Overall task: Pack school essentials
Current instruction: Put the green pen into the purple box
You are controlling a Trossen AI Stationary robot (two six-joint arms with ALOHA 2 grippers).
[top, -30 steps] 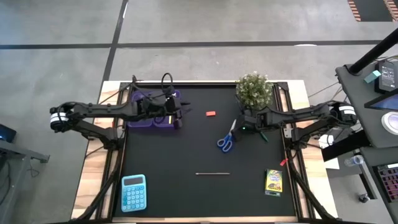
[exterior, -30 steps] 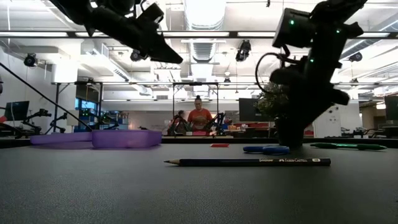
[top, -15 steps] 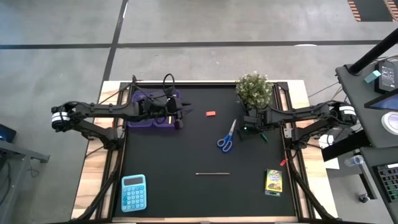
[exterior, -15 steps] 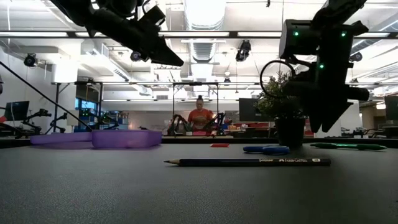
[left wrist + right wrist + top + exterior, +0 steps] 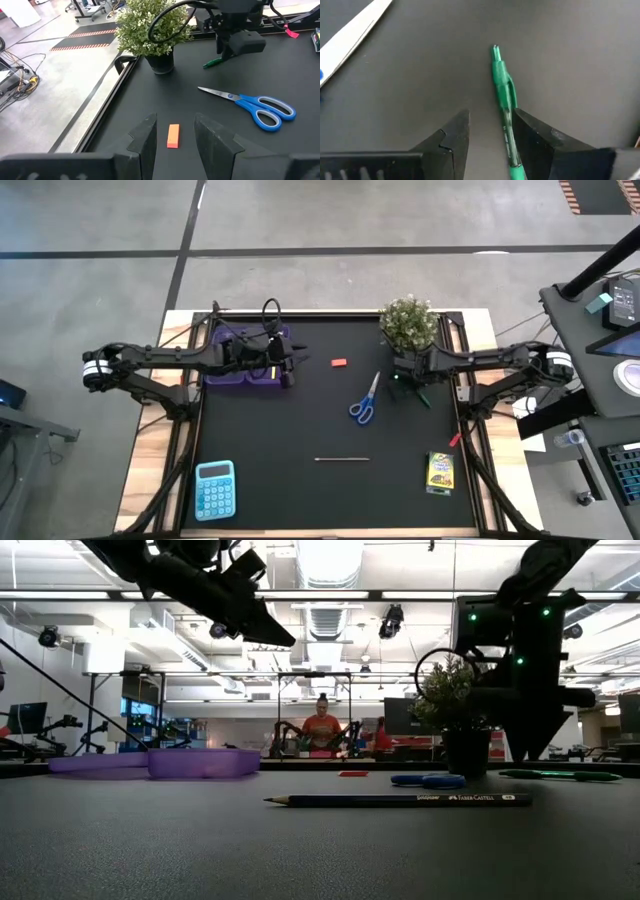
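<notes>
My right gripper (image 5: 490,115) is open, pointing down near the plant pot. A green pen (image 5: 502,95) lies flat on the black mat between its fingers, close to one of them and touching neither. In the high view this pen (image 5: 422,396) lies right of the blue-handled scissors (image 5: 365,400). A red eraser (image 5: 339,363), a thin grey pencil (image 5: 342,459) and a yellow-green crayon box (image 5: 440,471) also lie on the mat. My left gripper (image 5: 175,120) is open, raised above the right end of the purple case (image 5: 240,350).
The potted plant (image 5: 408,323) stands at the far edge, right beside my right gripper (image 5: 400,383). A blue calculator (image 5: 215,488) lies at the near left corner. The pencil (image 5: 400,800) lies across the near middle of the mat. People stand in the room beyond the table.
In the low view my right gripper has shifted toward the table's right side, so the plant it stood in front of now shows beside it. My left arm and all the objects have kept still.
</notes>
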